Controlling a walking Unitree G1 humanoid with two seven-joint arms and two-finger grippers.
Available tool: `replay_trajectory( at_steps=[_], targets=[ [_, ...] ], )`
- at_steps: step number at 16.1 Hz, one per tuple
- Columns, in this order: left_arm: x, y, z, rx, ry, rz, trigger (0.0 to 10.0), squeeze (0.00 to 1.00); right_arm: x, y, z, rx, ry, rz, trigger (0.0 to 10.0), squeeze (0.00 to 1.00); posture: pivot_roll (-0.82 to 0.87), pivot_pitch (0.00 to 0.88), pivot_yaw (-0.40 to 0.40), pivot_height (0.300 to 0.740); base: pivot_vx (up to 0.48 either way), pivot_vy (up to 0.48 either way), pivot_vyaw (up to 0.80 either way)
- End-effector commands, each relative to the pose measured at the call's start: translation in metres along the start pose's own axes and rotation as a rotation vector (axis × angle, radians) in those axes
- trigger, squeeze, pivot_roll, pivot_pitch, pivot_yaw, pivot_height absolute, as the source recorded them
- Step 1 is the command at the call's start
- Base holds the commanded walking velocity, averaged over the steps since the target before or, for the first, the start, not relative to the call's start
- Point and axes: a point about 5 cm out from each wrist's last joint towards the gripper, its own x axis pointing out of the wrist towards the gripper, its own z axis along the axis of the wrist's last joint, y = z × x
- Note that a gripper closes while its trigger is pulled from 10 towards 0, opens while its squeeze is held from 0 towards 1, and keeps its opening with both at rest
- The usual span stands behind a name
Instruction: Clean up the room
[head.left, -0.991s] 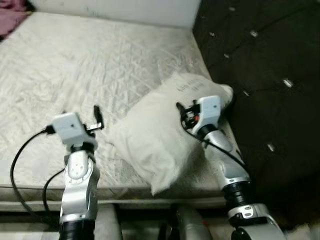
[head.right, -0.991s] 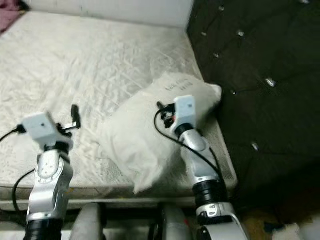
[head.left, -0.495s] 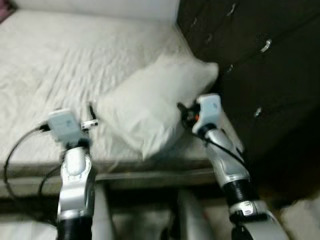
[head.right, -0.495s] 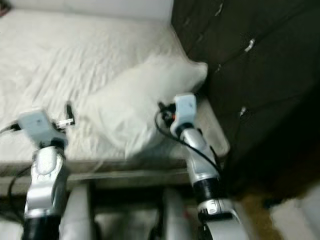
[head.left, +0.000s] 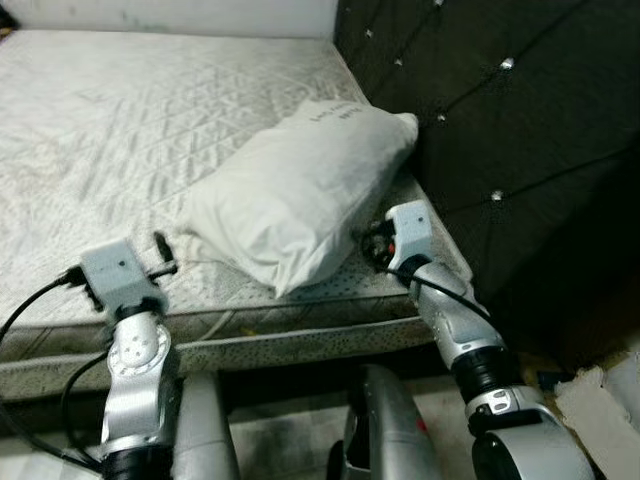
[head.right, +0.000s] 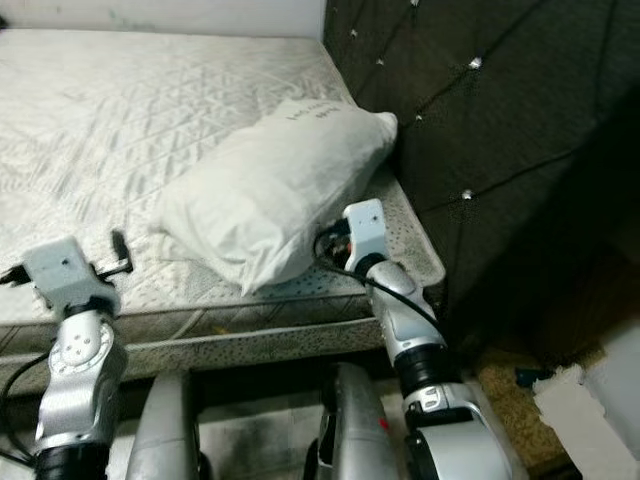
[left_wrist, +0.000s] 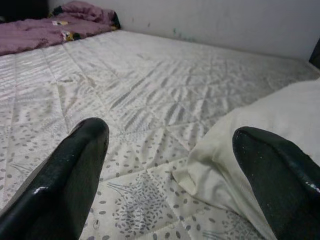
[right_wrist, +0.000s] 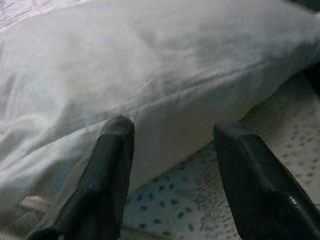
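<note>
Pillow (head.left: 300, 195) beside spread right hand (right_wrist: 172, 165)

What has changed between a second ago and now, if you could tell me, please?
The right gripper has drawn back off the white pillow to its near edge, fingers open. The camera has also shifted. The pillow still lies on the mattress against the dark headboard, and the left gripper stays open, holding nothing.
</note>
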Motion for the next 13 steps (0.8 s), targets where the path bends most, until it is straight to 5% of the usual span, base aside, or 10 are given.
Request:
replay_trajectory(
  at_steps=[1,7,8,9,13],
  targets=[
    [-0.001,0.0,0.002,-0.002,0.0,0.002,10.0,0.0,0.003,0.004,0.004,0.005,0.012,0.039,10.0,1.0,0.0,0.049,-0.104,0.571,0.0,0.0,0.0],
    [-0.007,0.0,0.003,-0.011,0.016,-0.024,10.0,0.0,0.006,0.018,-0.001,0.039,0.101,0.13,10.0,1.0,0.02,0.067,-0.09,0.571,0.0,0.0,0.0],
    [-0.009,0.001,0.003,-0.008,0.024,-0.042,10.0,0.0,0.008,0.022,0.001,0.04,0.142,0.199,10.0,0.07,0.04,0.076,-0.074,0.571,0.0,0.0,0.0],
    [-0.01,0.002,0.004,-0.004,0.026,-0.053,10.0,0.0,0.009,0.024,0.001,0.036,0.172,0.237,10.0,0.0,0.04,0.078,-0.069,0.571,0.0,0.0,0.0],
    [-0.014,0.005,0.002,0.007,0.056,-0.092,10.0,0.0,0.003,0.026,0.007,0.041,0.225,0.376,10.0,0.0,0.05,0.082,-0.051,0.571,0.0,0.0,0.0]
  ],
)
